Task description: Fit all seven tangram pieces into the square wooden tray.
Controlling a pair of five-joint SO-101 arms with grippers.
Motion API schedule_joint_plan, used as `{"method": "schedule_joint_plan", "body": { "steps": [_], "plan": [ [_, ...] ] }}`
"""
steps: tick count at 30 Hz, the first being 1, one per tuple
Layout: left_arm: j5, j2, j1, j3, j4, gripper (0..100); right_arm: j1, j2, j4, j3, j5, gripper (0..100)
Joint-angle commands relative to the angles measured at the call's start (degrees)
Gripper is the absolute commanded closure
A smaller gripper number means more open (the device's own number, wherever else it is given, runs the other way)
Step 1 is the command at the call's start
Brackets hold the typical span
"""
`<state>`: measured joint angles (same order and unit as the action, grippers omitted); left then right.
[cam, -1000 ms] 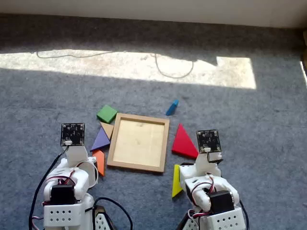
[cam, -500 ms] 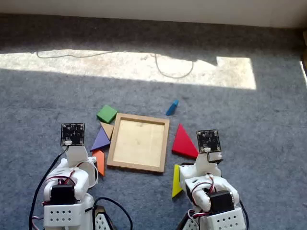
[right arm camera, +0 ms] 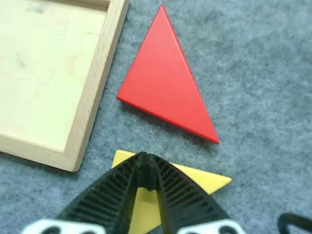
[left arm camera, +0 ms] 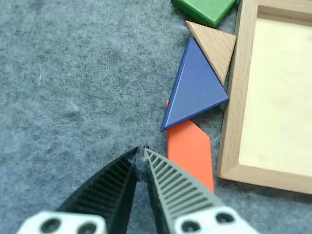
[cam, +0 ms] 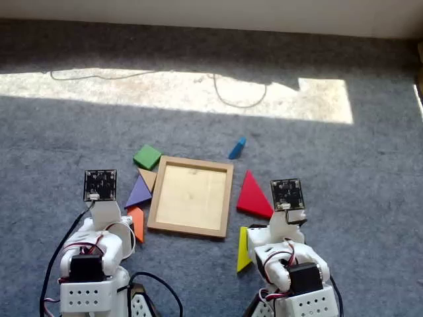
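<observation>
A thin cord (cam: 241,107) loops across grey carpet (cam: 370,172) (partly sunlit).

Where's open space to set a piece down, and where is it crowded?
The tray floor is bare, as is the carpet past the blue piece beyond its far edge. Crowded along its left edge: green square, tan triangle, purple triangle, orange piece.

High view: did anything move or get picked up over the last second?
Nothing visibly changed. The left arm and right arm kept still, the tray holds no piece, and the red triangle and the other pieces lie around it where they were.
</observation>
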<state>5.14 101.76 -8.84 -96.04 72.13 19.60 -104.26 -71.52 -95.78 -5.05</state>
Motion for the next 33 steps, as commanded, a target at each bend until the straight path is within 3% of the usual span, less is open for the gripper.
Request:
{"method": "schedule_joint_plan", "body": {
  "steps": [1,25,29,33],
  "plan": [
    [-0.4,0.7,-0.7,-1.2,0.3,99,-1.1,-1.0,-0.1,-8.1,0.6,99.3],
    [-0.4,0.2,-0.8,-1.2,0.3,99,-1.2,-1.0,-0.1,-8.1,0.6,99.3],
    [-0.6,0.7,2.9,-1.2,3.3,99,-1.7,-1.0,0.4,-8.0,0.6,99.3],
    [-0.7,0.7,6.3,-1.2,3.3,99,-8.0,-1.0,3.3,-2.9,0.7,99.3]
  ]
}}
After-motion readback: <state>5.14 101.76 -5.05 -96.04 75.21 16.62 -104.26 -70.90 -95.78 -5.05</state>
